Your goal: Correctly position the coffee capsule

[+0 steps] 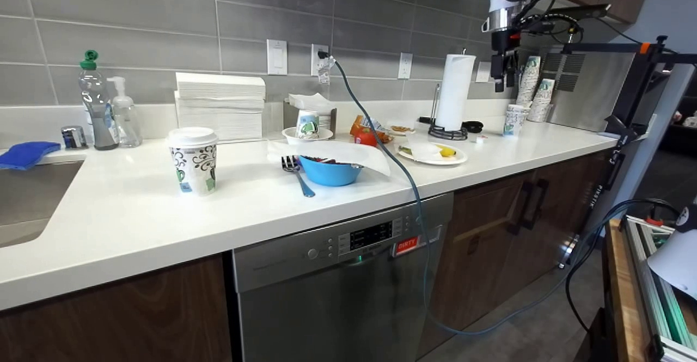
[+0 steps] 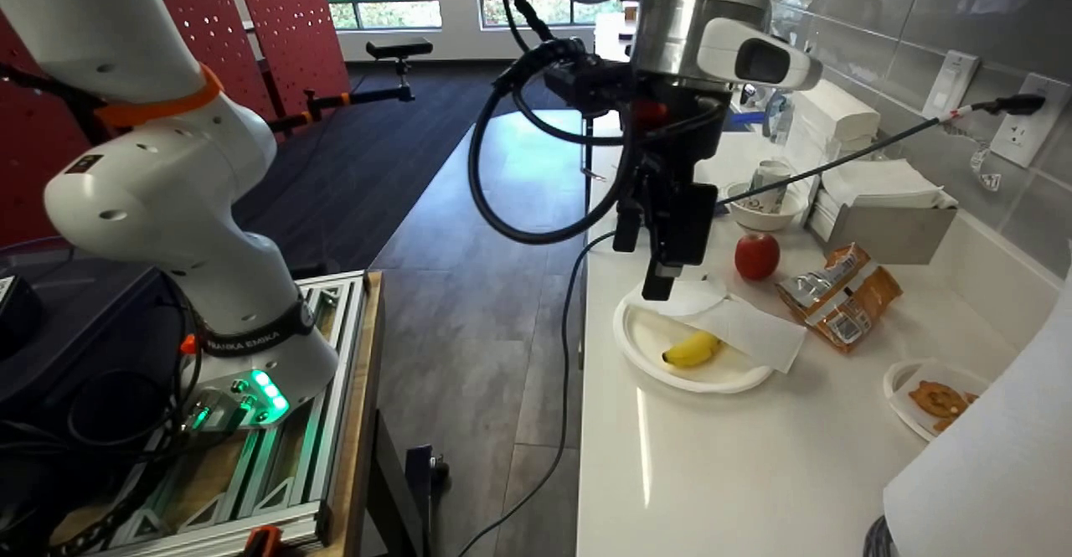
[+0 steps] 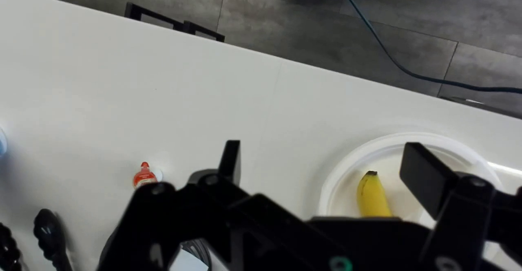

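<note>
Gripper (image 3: 322, 144) is gaping wide, holding nothing. One banana (image 2: 692, 349) on a plate (image 2: 729, 374) by the front edge of the counter (image 2: 712, 465), one apple (image 2: 757, 257); btw, dishwasher (image 1: 337, 302) tag (image 1: 407, 245) says DIRTY.

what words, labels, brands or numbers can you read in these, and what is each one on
"DIRTY": red sign on the dishwasher
"RANKA EMIKA", first letter unclear: black band round the robot base
"PIXSTIK", as best it reads: black pole
Too small or blurred: print on the control panel, orange snack bag, lidded paper cup and small red item
</note>
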Robot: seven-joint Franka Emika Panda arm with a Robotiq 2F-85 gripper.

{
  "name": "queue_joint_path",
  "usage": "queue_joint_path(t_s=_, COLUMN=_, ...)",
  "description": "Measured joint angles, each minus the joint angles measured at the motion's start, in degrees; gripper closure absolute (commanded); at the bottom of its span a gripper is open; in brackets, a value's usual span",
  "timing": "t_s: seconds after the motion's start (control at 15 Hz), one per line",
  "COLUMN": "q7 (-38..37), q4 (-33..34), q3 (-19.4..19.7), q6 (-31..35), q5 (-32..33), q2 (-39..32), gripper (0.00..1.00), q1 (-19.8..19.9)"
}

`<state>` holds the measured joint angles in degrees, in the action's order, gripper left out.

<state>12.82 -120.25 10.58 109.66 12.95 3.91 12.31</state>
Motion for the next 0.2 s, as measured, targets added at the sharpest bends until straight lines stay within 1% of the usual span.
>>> queue_joint_path(t_s=0.07, q7=1.39, q4=-2.59, q3=0.39, q6=1.77, q5=0.00, q2=2.35, gripper=0.00, q1=0.07)
queue_joint_path(t_s=0.2, q7=2.57, q4=-5.65, q3=0.68, q6=2.80, q5=0.00, q2=5.75, gripper=0.00, q1=0.17)
